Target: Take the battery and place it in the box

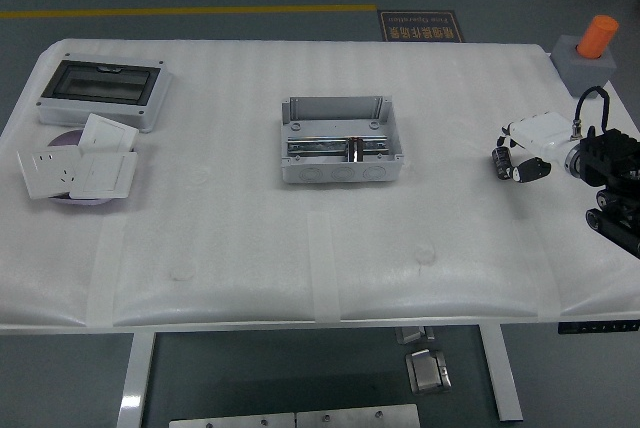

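Note:
The grey open box (337, 108) sits in the middle of the table with a metal rail across its inside. My right hand (516, 164) is over the table's right side, well to the right of the box, its white back up and its black fingers (531, 170) curled. A small dark cylinder, the battery (500, 158), shows at the fingertips on the hand's left side and looks held just off the table. Little of the battery is hidden by the fingers. My left arm does not show.
A grey enclosure with a dark clear lid (101, 89) lies at the far left. In front of it, white socket plates (76, 165) rest on a purple disc. An orange cylinder on a grey block (589, 52) stands at the far right corner.

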`<state>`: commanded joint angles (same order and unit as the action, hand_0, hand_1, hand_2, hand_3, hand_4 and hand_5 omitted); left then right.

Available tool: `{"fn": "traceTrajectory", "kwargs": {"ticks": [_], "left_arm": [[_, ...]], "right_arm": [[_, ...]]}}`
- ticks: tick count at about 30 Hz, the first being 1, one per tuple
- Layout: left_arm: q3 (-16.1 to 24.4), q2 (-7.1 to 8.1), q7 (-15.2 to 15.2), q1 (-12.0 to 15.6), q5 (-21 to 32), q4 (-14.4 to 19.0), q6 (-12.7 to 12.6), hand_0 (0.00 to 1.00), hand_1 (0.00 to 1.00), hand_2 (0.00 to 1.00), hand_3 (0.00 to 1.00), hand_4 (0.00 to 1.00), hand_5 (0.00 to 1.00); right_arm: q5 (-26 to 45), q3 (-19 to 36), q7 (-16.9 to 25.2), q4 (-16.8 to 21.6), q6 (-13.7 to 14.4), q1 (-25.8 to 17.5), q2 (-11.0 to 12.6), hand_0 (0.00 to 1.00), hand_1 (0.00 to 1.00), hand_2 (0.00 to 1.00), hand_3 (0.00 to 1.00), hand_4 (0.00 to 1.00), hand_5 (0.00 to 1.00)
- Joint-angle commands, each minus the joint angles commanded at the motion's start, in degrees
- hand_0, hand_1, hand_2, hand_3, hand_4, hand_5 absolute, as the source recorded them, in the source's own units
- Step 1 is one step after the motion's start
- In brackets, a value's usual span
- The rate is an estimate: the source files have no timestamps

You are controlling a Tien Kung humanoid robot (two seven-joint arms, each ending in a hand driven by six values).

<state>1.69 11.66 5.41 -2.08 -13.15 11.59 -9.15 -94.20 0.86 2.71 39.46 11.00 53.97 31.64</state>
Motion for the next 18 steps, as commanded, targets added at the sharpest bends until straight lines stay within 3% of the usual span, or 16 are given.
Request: {"fn": "traceTrajectory", "kwargs": {"ticks": [1,2,18], "left_arm": [[0.0,-0.01,0.0,0.0,0.0,0.0,0.0,0.591,0.616,0.503,0.654,0.604,0.368],[0.0,-0.03,0.0,0.0,0.0,0.0,0.0,0.59,0.617,0.501,0.654,0.603,0.368],[0.1,-0.04,0.0,-0.1,-0.4,0.0,0.0,0.591,0.617,0.499,0.653,0.6,0.368]], "right_arm": [[0.0,0.0,0.0,0.0,0.0,0.0,0.0,0.732,0.705,0.763,0.882,0.877,0.309],[0.1,0.1,0.0,0.0,0.0,0.1,-0.1,0.773,0.743,0.821,0.942,0.949,0.365],[0.5,-0.4,0.5,-0.8,0.1,-0.5,-0.6,0.775,0.745,0.821,0.943,0.986,0.399]]}}
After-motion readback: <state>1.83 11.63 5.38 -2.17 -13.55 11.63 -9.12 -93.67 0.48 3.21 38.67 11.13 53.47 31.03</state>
